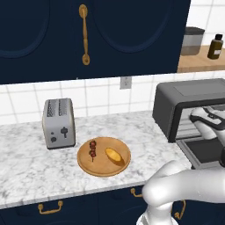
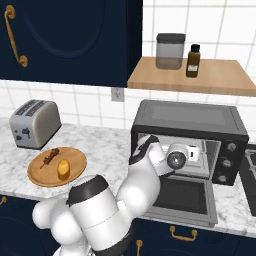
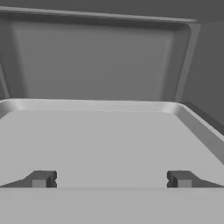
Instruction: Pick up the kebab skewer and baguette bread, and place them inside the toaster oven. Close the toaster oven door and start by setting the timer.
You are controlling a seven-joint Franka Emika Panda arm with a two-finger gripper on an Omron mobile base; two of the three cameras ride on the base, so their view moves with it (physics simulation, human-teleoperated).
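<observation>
Kitchen scene at the toaster oven [image 2: 190, 127]. The toaster oven door [image 2: 185, 197] is let down flat in front of the cavity, its dark glass facing up. The arm reaches into the open mouth, and the tool [image 3: 111, 179] sits inside: in the hand view its two dark fingertips [image 3: 41, 179] stand spread wide apart above a pale grey tray [image 3: 109, 140] with a raised rim, the oven's back wall beyond. Nothing lies between the fingertips, and they pinch nothing; whether they touch the tray cannot be told.

On the marble worktop [image 1: 26, 154], well apart from the oven, a round wooden plate [image 1: 103, 156] carries both food items. The kebab skewer [image 1: 92, 149], with dark red and brown chunks, lies on the plate's side nearer the silver two-slot toaster [image 1: 59, 123]. The baguette bread [image 1: 114, 154], golden-yellow, lies just beside it on the oven side, not touching it.

Above the oven, a wooden shelf [image 2: 215, 75] holds a grey canister [image 2: 170, 51] and a dark bottle [image 2: 193, 61].
</observation>
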